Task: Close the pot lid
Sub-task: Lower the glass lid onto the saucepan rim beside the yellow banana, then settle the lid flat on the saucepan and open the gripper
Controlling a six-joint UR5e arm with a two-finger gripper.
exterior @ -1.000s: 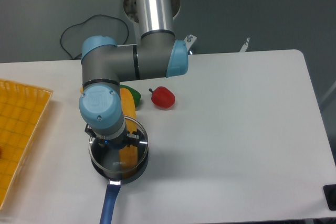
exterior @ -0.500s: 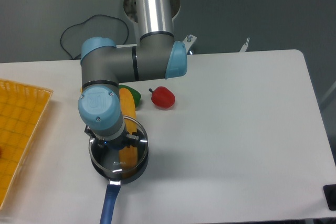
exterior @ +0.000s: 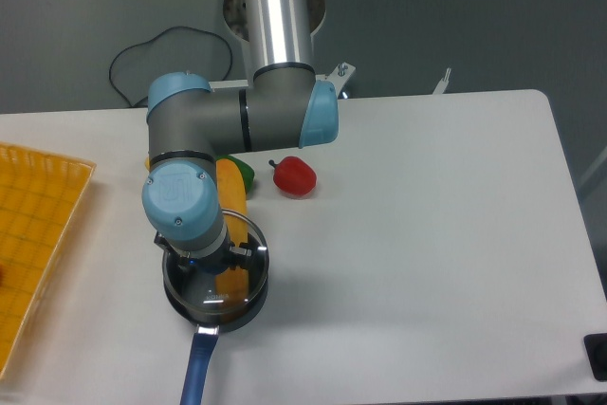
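Note:
The pot [exterior: 250, 301] stands near the table's front edge, left of centre, with its blue handle [exterior: 198, 367] pointing toward me. The lid [exterior: 258, 246] lies level over the pot, and its thin metal rim shows around the right side. My gripper [exterior: 201, 267] points straight down over the lid's centre. The blue wrist hides its fingers and the lid's knob. The lid stays under the gripper, so it looks shut on the lid. A yellow object [exterior: 232, 277] shows through the glass.
The yellow object runs back from the pot to a green pepper [exterior: 244, 174]. A red pepper [exterior: 294, 176] lies just right of it. An orange tray [exterior: 33, 234] fills the left edge. A black cable [exterior: 142, 54] loops behind the table.
The wrist has barely moved over the pot, and the lid looks the same. The pot and vegetables have not moved.

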